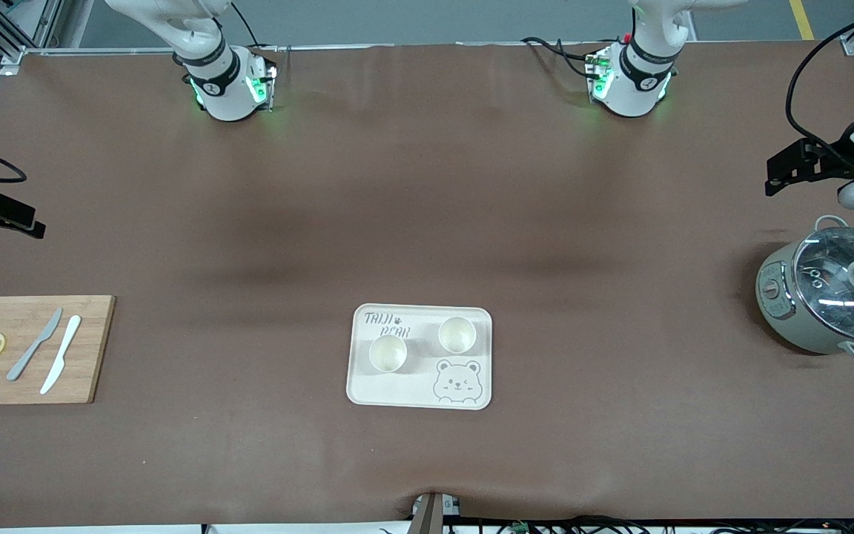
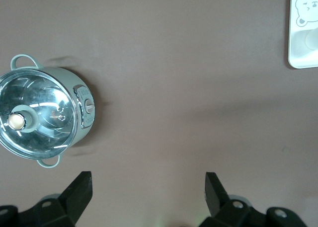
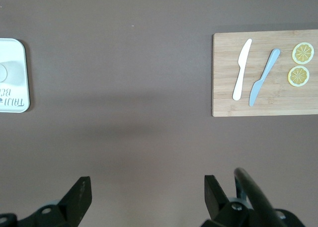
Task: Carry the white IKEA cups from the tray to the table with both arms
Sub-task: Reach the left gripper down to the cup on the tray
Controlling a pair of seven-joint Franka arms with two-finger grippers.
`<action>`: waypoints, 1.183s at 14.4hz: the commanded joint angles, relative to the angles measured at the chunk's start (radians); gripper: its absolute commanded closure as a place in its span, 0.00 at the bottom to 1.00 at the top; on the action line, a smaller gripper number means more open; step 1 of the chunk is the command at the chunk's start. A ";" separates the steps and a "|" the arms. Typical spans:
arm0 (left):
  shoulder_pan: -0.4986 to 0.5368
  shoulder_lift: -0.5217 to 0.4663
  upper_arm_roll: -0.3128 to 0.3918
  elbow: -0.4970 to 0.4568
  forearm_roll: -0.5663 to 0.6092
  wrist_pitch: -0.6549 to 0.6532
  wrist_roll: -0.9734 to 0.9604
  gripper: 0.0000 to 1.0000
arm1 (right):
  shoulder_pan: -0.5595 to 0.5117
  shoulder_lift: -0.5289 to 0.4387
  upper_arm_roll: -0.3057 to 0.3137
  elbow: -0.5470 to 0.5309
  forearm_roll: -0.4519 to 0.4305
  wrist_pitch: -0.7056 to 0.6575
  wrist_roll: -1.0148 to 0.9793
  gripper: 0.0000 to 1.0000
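Two white IKEA cups stand upright on the bear-printed tray (image 1: pixel 471 397) in the middle of the table. One cup (image 1: pixel 388 353) is toward the right arm's end. The other cup (image 1: pixel 457 334) is toward the left arm's end and slightly farther from the front camera. My left gripper (image 1: pixel 774 176) is open and empty over bare mat at the left arm's end; its wrist view (image 2: pixel 148 187) shows only mat between the fingers. My right gripper (image 1: pixel 35 226) is open and empty over bare mat at the right arm's end, as its wrist view (image 3: pixel 148 189) shows. Both are well away from the cups.
A grey-green pot with a glass lid (image 1: pixel 831 297) stands at the left arm's end and shows in the left wrist view (image 2: pixel 42 113). A wooden cutting board (image 1: pixel 86 319) with two knives and two lemon slices lies at the right arm's end and shows in the right wrist view (image 3: pixel 223 88).
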 commanded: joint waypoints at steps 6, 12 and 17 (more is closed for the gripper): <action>-0.001 0.066 -0.091 0.024 0.008 0.014 -0.030 0.00 | -0.002 -0.006 0.002 -0.008 0.012 0.006 0.003 0.00; -0.096 0.283 -0.156 0.219 0.021 0.071 -0.326 0.00 | -0.002 -0.006 0.002 -0.007 0.015 0.006 0.003 0.00; -0.230 0.431 -0.145 0.256 0.021 0.253 -0.517 0.00 | -0.002 -0.006 0.002 -0.002 0.013 0.005 0.001 0.00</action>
